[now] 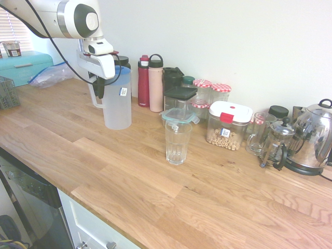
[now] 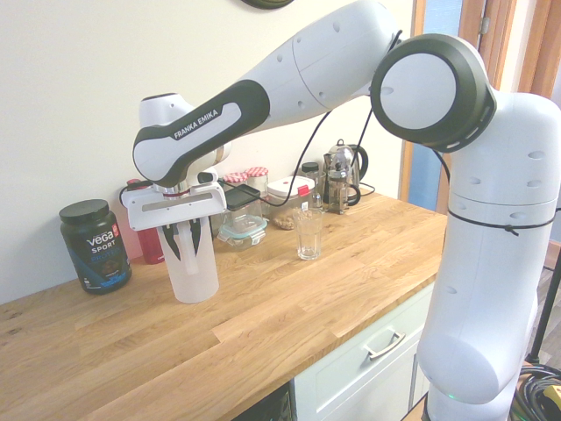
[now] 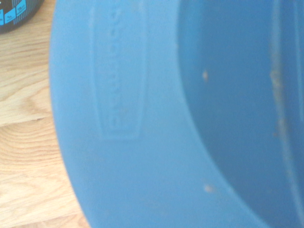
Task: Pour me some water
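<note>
The frosted-white jug [image 1: 118, 104] [image 2: 195, 272] stands upright on the wooden counter [image 1: 104, 171], and the water inside it cannot be made out. Its blue lid [image 3: 142, 118] fills the wrist view. My gripper [image 1: 98, 89] [image 2: 182, 244] comes down at the jug's side, with its dark fingers either side of the white handle and closing on it. The clear ribbed glass [image 1: 177, 142] [image 2: 308, 235] stands empty on the counter, a short way from the jug toward the kettle end.
Behind the jug stand a red bottle [image 1: 143, 80] and a pink bottle [image 1: 155, 83], then jars and a nut container [image 1: 227, 124]. A French press [image 1: 275, 142] and steel kettle [image 1: 314, 137] sit at the far end. A black tub [image 2: 95, 246] stands by the wall.
</note>
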`<action>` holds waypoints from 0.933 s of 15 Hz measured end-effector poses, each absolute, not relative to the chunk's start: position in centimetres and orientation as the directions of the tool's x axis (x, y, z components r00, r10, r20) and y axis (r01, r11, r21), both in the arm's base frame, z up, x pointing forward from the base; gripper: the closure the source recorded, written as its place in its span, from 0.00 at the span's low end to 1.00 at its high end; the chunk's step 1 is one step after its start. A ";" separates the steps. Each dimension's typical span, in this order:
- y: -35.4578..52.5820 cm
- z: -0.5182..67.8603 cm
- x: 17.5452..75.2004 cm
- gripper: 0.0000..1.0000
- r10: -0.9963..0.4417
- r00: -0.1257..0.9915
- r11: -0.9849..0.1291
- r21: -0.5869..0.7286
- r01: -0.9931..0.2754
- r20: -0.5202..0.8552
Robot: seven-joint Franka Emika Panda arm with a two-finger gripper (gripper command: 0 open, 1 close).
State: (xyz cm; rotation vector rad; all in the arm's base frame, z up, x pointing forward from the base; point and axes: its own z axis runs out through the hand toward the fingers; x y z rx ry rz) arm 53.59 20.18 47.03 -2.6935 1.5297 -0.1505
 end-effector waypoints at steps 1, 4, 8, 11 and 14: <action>20.2 46.9 53.6 1.00 -0.857 0.512 -0.515 -0.080 -0.853 0.064; 20.0 46.7 53.7 1.00 -0.847 0.527 -0.531 -0.085 -0.843 0.067; 19.9 46.8 53.4 1.00 -0.817 0.572 -0.577 -0.096 -0.811 0.076; 19.4 48.0 52.8 1.00 -0.781 0.621 -0.624 -0.123 -0.772 0.065; 17.7 50.5 52.1 1.00 -0.756 0.650 -0.653 -0.154 -0.742 0.074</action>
